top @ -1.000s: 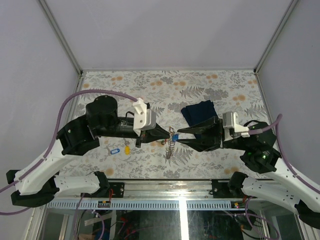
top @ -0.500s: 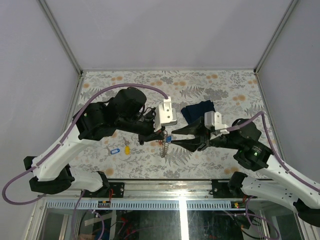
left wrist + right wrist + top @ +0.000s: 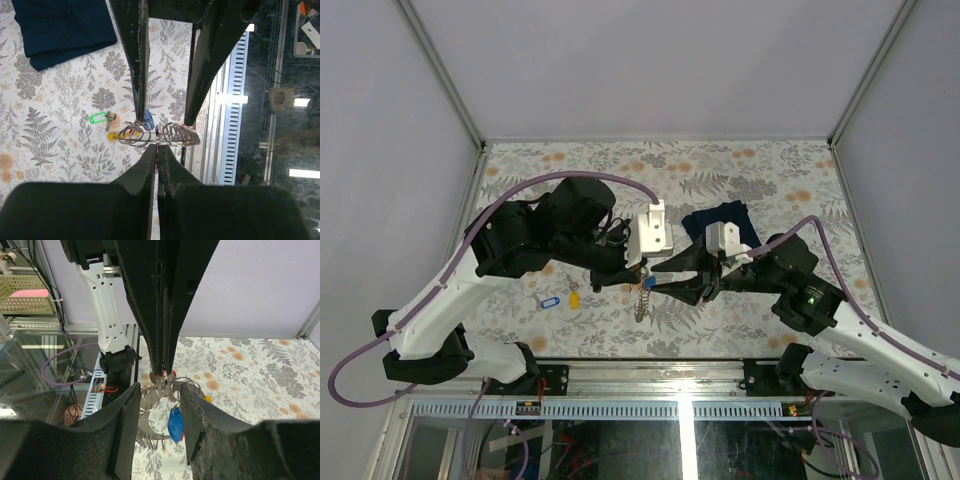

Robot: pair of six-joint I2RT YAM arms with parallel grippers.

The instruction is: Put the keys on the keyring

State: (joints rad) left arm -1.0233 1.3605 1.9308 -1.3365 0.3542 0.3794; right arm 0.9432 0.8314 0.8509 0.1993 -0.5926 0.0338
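Just in front of the navy cloth (image 3: 718, 221), the keyring (image 3: 172, 135) is held aloft, pinched in the tightly closed left gripper (image 3: 156, 150). The right gripper (image 3: 160, 392) is partly open, fingers (image 3: 125, 430) flanking the rings; a blue-tagged key (image 3: 549, 300) lies well left of the cloth.

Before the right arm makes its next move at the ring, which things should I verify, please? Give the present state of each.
1. Left gripper shut on the keyring: ok.
2. Keyring held up off the table: ok.
3. Right gripper open, one finger on each side of the ring: ok.
4. Right fingers touching the ring: cannot tell.
5. A key in the right gripper: not ok. The green-tagged key and the blue-tagged key lie on the table.
6. Navy cloth apart from the ring: ok.
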